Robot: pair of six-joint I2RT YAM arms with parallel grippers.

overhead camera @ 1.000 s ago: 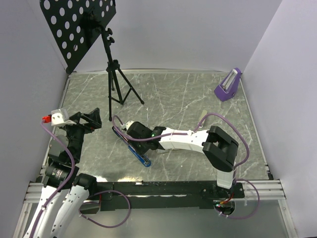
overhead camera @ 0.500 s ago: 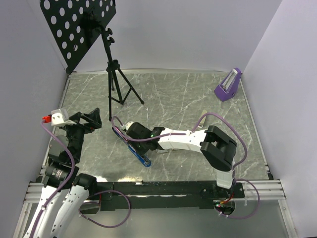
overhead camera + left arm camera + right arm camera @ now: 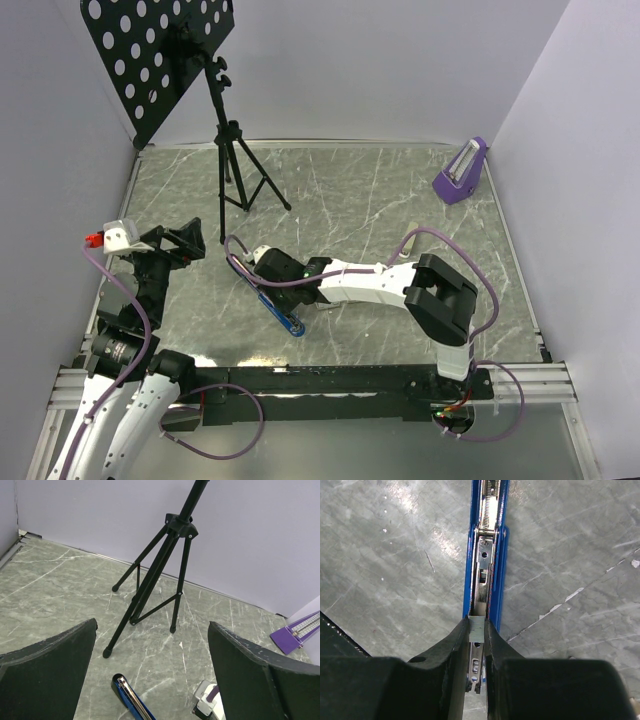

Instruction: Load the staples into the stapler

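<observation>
The stapler (image 3: pixel 280 312) lies opened flat on the marble table, a blue body with its metal channel (image 3: pixel 486 555) facing up. My right gripper (image 3: pixel 476 626) hangs directly over that channel, shut on a short grey strip of staples (image 3: pixel 476 630) pinched between its fingertips. The strip sits in line with the channel, just above it; whether they touch I cannot tell. In the top view the right gripper (image 3: pixel 262 268) is over the stapler's near end. My left gripper (image 3: pixel 152 625) is held up at the left, jaws wide open and empty, with the stapler's end (image 3: pixel 131 697) below it.
A black music stand on a tripod (image 3: pixel 235 170) rises at the back left. A purple metronome (image 3: pixel 460 172) stands at the back right corner. A tiny pale object (image 3: pixel 411 225) lies by the right arm's cable. Walls close off the left, back and right.
The right gripper has come down slightly over the stapler, still holding the staple strip. The left arm has not moved.
</observation>
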